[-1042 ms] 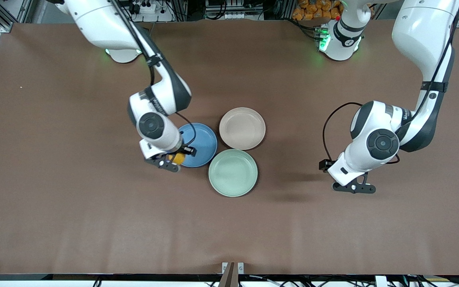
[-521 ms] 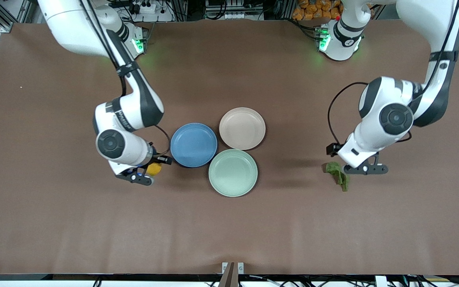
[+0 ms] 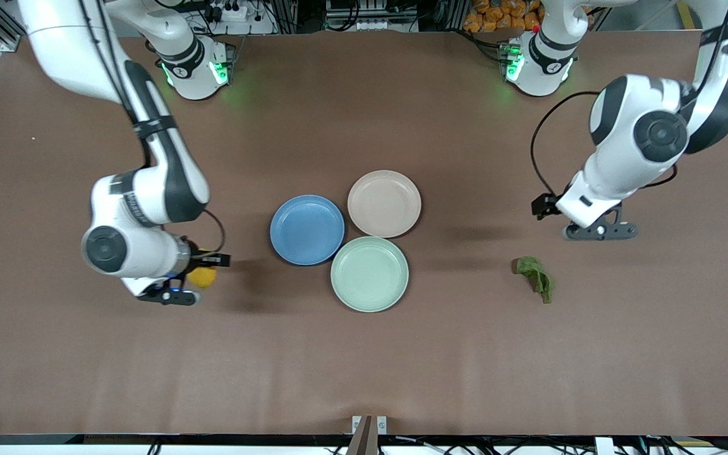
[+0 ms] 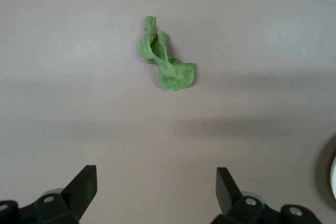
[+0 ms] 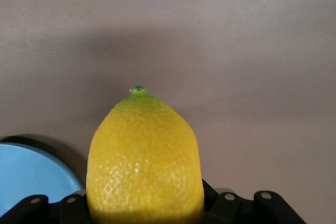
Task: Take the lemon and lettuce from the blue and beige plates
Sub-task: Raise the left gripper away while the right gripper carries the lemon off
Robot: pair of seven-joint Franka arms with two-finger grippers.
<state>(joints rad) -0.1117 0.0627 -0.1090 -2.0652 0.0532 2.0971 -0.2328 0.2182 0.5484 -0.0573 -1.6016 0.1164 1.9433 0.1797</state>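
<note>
No writing can be read; the green plate (image 3: 370, 274), blue plate (image 3: 307, 229) and beige plate (image 3: 384, 203) sit empty mid-frame on the tabletop (image 3: 364, 354). At lower right the lettuce (image 3: 535, 275) lies on the tabletop, the left gripper (image 3: 599, 231) above it in the frame, fingers spread wide and empty. At left the right gripper (image 3: 174, 292) has its fingers clamped on the lemon (image 3: 202, 277).

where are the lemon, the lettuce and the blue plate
lemon (image 5: 144, 161), right wrist view, middle of its yellow skin
lettuce (image 3: 534, 272), front view, centre of the leaf
blue plate (image 3: 307, 229), front view, bare middle of the dish
</note>
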